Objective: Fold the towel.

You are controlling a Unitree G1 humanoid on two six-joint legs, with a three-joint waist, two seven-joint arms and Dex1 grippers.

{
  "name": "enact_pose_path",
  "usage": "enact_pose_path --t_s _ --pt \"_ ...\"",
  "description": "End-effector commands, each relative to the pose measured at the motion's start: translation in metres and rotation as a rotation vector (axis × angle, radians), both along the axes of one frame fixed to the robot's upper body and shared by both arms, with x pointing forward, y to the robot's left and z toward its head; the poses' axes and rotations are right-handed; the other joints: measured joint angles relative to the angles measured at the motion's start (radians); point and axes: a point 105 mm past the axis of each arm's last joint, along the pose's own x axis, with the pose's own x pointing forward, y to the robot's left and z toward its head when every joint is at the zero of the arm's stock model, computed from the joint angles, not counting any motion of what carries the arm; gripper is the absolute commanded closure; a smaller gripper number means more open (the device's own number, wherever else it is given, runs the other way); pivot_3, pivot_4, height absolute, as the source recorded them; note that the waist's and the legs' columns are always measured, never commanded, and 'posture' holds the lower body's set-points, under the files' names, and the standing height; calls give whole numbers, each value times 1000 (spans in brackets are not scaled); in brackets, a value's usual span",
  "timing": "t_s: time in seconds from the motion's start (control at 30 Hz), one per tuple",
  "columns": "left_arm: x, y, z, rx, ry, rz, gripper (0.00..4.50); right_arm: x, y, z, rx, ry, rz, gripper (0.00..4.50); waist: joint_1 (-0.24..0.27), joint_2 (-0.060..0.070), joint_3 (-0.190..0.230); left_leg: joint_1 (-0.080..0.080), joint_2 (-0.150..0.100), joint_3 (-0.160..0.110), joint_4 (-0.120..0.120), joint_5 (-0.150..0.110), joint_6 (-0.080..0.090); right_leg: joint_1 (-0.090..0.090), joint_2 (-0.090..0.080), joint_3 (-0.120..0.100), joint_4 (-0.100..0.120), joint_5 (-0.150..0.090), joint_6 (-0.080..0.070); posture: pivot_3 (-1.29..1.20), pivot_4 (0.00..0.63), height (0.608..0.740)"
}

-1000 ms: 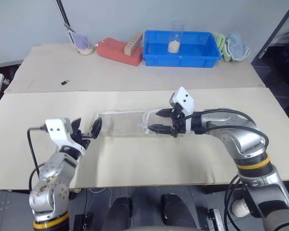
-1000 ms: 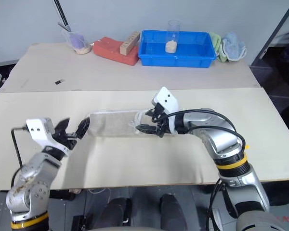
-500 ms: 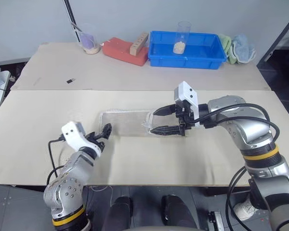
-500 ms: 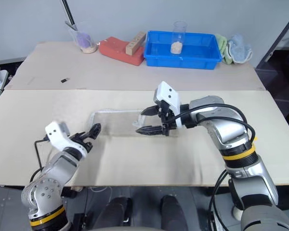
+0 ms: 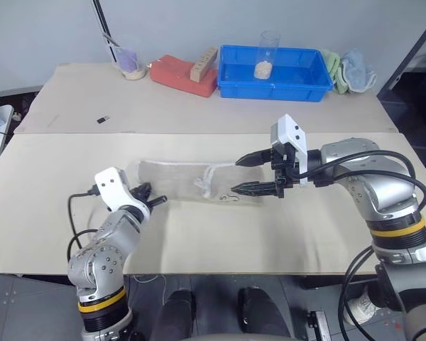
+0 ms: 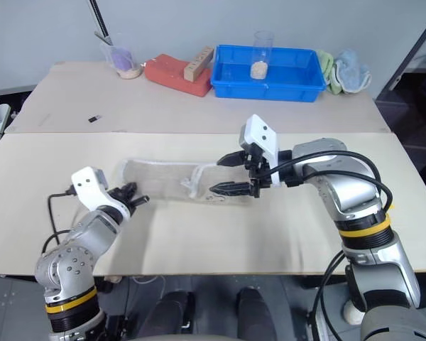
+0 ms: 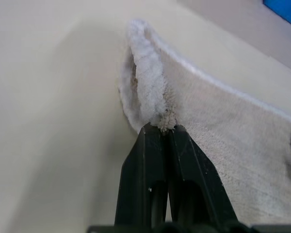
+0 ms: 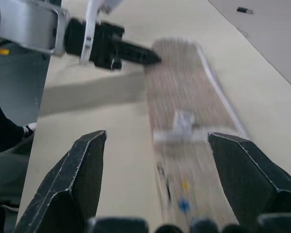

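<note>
Towel (image 7: 150,87) edge bunches in pinched left claw (image 7: 164,130).

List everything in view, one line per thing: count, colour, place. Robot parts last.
towel: one, beige-grey, folded into a long strip on the near table.
tray: one, blue, far table.
clear cup: one, pale contents, in the tray.
red block: one, left of the tray.
wooden piece: one, tan, on the red block.
cup with purple contents: one, far left.
green cloth: one, right of the tray.
light-blue cloth: one, beside the green cloth.
small dark object: one, far table.
left gripper: black, shut on the towel's end.
right gripper: black, open, above the other end.
</note>
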Motion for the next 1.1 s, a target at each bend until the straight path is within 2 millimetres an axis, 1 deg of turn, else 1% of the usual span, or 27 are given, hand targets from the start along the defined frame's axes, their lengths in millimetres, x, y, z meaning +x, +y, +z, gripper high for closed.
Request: enact_pose_path --t_s 0.03,0.07,0.13,0.2,0.23,0.33,0.43,0.5,0.63,0.83,0.87,0.9,1.03,1.1 --pt "4 -30 37 182 -166 -220 4444 -6 -13 11 -8 -40 -11 762 1 0 0 0 0 0 0 0 0 0 0 0 0 0 0 0 150 740" --pt "3 -45 42 252 -191 -329 4444 -6 -21 9 -25 -35 -27 762 7 0 0 0 0 0 0 0 0 0 -1 0 -1 0 0 0 150 740" --pt "0 -70 44 333 -206 -506 4444 -8 -34 6 -59 -22 -62 762 18 0 0 -2 -3 0 0 1 -2 0 -1 -3 -2 0 0 0 150 740" --pt "-1 -87 45 363 -224 -615 4444 -10 -43 2 -83 -17 -90 762 20 0 0 -2 -3 0 0 1 -2 1 -2 -1 -4 1 1 0 150 740" --pt "-3 -99 45 395 -240 -696 4444 -11 -47 1 -88 -12 -106 762 20 0 0 -2 -3 0 0 1 -2 1 -3 0 -7 2 3 0 150 740" --pt "-3 -122 43 414 -250 -823 4444 -15 -55 0 -91 -2 -142 762 16 0 0 -3 -3 0 0 1 -2 1 -2 1 -8 3 5 0 150 740" --pt "-3 -134 37 418 -246 -899 4444 -18 -58 -2 -90 4 -164 762 9 0 0 -3 -3 0 0 1 -2 1 -1 1 -8 3 5 0 150 740" --pt "-6 -149 31 419 -252 -988 4444 -20 -61 -4 -96 9 -186 762 10 0 0 -3 -2 -1 -1 1 -2 1 -1 1 -7 3 5 0 150 740" --pt "-8 -169 26 410 -276 -1114 4444 -21 -66 -5 -100 3 -228 762 13 0 0 -4 -3 0 0 1 -1 2 -2 0 -8 3 5 0 150 740" --pt "-8 -180 28 346 -292 -1189 4444 -21 -70 -6 -103 7 -259 762 15 0 0 -4 -3 0 1 2 -1 1 -2 0 -8 3 5 0 150 740" --pt "-9 -180 29 330 -290 -1202 3828 -21 -70 -6 -103 9 -262 762 14 0 0 -4 -3 0 1 2 -1 1 -2 0 -8 3 5 0 150 740" --pt "-10 -181 30 316 -291 -1218 3577 -21 -70 -6 -104 9 -263 762 14 0 0 -4 -3 0 1 2 -1 1 -2 0 -8 3 5 0 150 740" --pt "-14 -181 35 300 -317 -1250 1760 -21 -71 -6 -103 13 -269 762 14 0 0 -4 -3 0 1 2 -1 1 -2 0 -8 3 5 0 150 740" --pt "-13 -174 41 328 -345 -1250 873 -19 -71 -3 -93 16 -278 762 14 0 0 -4 -3 0 1 2 -1 2 -2 0 -8 3 5 0 150 740"
